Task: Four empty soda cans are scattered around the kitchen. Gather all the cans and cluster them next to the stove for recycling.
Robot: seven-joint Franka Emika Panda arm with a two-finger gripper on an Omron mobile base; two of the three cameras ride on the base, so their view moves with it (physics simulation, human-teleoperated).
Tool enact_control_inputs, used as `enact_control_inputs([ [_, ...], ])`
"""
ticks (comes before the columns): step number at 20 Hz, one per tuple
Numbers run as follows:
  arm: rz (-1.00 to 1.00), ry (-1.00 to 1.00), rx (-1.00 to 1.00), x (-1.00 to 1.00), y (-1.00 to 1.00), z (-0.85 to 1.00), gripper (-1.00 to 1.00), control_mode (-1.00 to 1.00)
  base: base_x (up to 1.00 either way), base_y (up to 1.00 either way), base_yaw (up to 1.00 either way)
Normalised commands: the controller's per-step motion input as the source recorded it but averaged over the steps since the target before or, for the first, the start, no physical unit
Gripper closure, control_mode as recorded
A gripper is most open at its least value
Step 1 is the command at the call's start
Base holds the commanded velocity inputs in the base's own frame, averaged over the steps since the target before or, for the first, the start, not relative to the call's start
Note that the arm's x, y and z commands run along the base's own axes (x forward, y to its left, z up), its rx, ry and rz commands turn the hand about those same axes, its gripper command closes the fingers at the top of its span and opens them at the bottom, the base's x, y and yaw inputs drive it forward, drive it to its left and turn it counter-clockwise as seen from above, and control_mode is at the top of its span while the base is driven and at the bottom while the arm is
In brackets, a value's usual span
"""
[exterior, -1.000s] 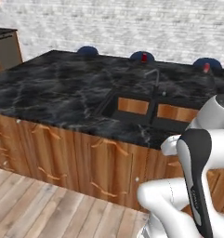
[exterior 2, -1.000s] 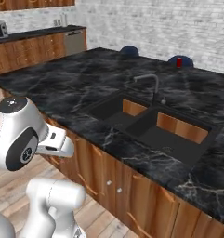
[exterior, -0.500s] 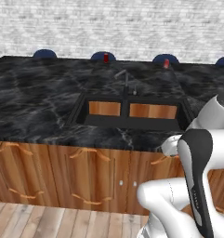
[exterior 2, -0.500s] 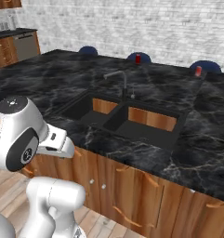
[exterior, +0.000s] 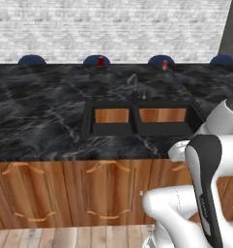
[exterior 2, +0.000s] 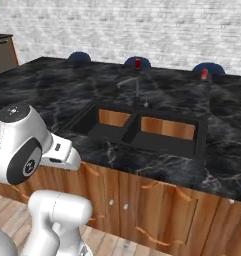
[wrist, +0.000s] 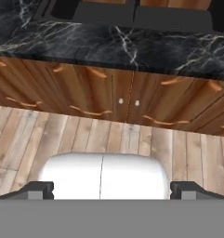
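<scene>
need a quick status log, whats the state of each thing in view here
left can: upright on the counter's far edge, untouched
right can: upright on the far edge, untouched
sink: two basins, both empty
faucet: no water running
cabinet doors: shut
gripper: open, holding nothing, aimed at the floor before the cabinets

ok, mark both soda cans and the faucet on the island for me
left soda can (exterior: 101, 61), left base view, on its red side.
right soda can (exterior: 165, 64), left base view, on its red side.
faucet (exterior: 136, 83), left base view, on its upright neck behind the sink.
</scene>
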Motion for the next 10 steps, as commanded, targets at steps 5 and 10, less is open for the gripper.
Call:
enact_control_inputs([
  [5,0.0,0.0,0.0,0.0,0.0,0.0,-1.0,1.0,0.0,1.0,-0.08],
  [10,0.0,0.0,0.0,0.0,0.0,0.0,-1.0,1.0,0.0,0.86,-0.08],
])
